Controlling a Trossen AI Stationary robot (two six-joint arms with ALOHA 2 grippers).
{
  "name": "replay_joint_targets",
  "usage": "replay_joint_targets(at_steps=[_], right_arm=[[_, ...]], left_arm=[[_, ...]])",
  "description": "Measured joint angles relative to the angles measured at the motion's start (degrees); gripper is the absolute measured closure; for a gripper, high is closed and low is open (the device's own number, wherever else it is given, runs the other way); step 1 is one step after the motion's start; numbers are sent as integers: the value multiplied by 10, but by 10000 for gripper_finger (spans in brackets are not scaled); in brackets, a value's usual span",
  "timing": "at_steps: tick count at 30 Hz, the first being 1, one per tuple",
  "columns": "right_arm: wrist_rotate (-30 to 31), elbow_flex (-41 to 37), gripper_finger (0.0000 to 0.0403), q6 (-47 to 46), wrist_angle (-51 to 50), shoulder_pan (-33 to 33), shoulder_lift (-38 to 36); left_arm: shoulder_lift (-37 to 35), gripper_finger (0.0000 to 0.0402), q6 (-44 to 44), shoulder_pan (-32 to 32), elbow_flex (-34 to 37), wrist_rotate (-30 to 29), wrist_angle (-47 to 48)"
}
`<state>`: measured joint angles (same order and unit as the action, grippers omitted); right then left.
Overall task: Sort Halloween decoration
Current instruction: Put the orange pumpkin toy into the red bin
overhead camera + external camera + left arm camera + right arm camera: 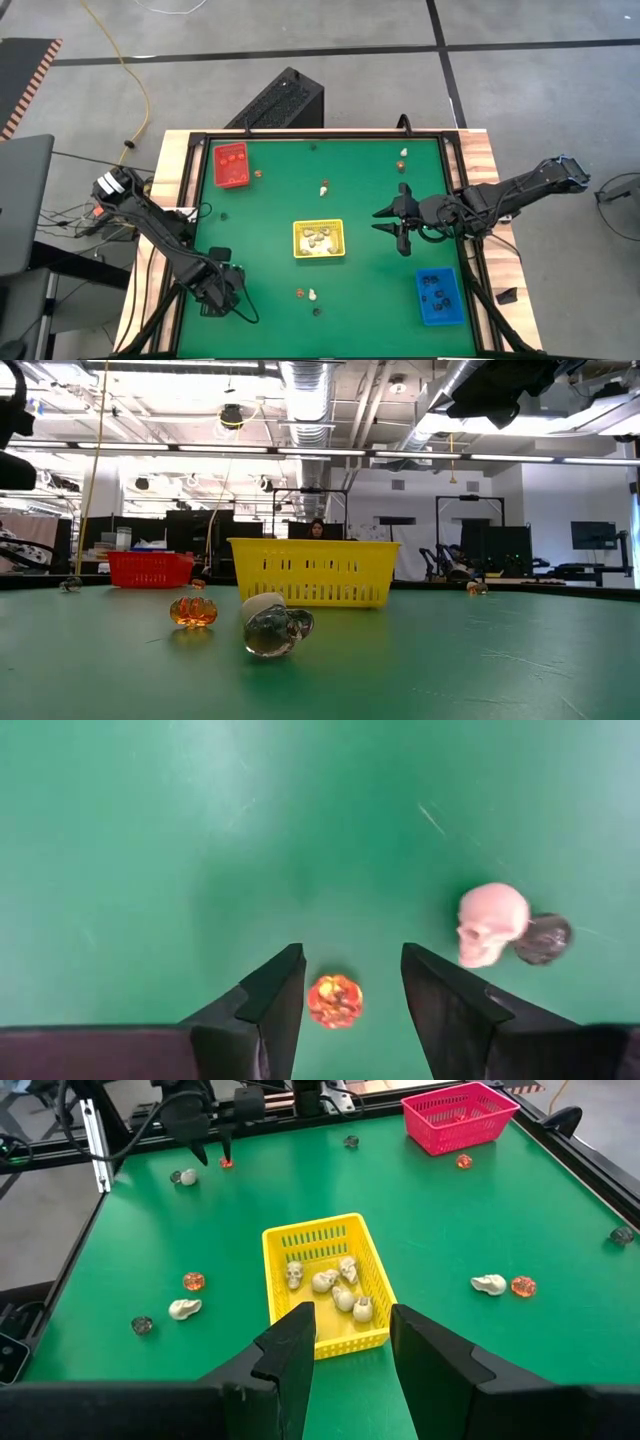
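One orange pumpkin [334, 1001] lies on the green table [150, 840] between the parted fingers of the left gripper [345, 1005], not touching them. Beside it lie a skull [490, 925] and a black trinket [545, 938]. The right gripper [345, 1350], fingers apart and empty, hovers near the yellow tray [300, 1240]

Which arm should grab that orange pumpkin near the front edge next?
Left. The left hand hangs open directly over the orange pumpkin, fingers either side. The right hand is by the yellow tray, farther off.
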<state>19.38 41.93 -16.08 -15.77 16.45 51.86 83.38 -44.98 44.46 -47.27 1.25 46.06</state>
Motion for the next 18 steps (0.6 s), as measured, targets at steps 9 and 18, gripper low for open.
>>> replay_joint_targets(at_steps=[9,18], right_arm=[[0,0,239,0,-1,0,0],[0,0,239,0,0,0,0]], left_arm=[[-4,244,-38,20,17,7,8],[-4,244,-63,32,48,28,-3]])
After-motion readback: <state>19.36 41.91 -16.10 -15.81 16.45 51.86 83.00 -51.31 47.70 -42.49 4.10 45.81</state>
